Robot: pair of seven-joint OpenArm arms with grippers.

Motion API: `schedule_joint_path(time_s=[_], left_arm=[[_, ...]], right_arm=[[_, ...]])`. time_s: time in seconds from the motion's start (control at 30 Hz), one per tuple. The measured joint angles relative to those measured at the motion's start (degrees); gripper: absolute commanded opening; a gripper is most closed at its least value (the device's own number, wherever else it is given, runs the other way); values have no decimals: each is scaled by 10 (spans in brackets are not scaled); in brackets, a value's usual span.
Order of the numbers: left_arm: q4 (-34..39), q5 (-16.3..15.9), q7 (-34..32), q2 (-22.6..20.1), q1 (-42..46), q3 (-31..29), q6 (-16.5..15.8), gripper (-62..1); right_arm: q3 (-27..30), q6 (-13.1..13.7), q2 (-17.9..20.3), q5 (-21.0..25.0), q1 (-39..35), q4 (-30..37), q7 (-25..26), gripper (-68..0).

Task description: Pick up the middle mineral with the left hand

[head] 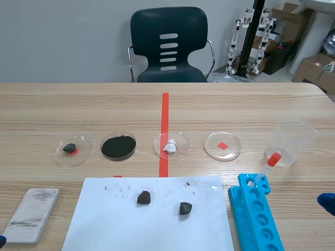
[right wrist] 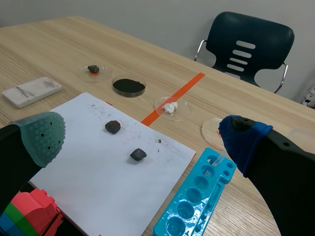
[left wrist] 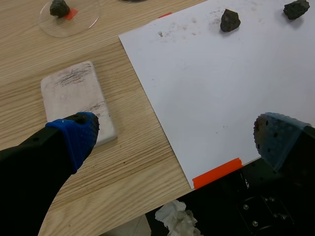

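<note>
Middle mineral (head: 144, 197) sits on the paper (head: 131, 230), with a second mineral (head: 185, 208) just beside it and a third in the far-left dish (head: 79, 155). My left fingers (left wrist: 74, 137) are spread wide and empty over the paper's near corner, well short of it. Right fingers (right wrist: 42, 135) are parted and empty too, with the blue rack (right wrist: 197, 201) ahead.

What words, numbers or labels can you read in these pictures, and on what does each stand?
None can be read.
The white plate bears only grey scratches, not writing.
The paper carries smudges, no print.
Any print on the far boxes is too small to read.
</note>
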Motion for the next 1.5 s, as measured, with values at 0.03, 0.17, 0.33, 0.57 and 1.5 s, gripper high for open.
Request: schedule_joint_path(time_s=[0.03,0.17,0.33,0.57,1.5], left_arm=[[0,0,0,0,0,0,0,14],[0,0,0,0,0,0,0,14],[0,0,0,0,0,0,0,14],[0,0,0,0,0,0,0,14],[188,13,158,0,0,0,0,14]], right_arm=[[0,0,0,0,0,0,0,4],[0,0,0,0,0,0,0,4],[0,0,0,0,0,0,0,4],[0,0,0,0,0,0,0,4],[0,0,0,0,0,0,0,4]])
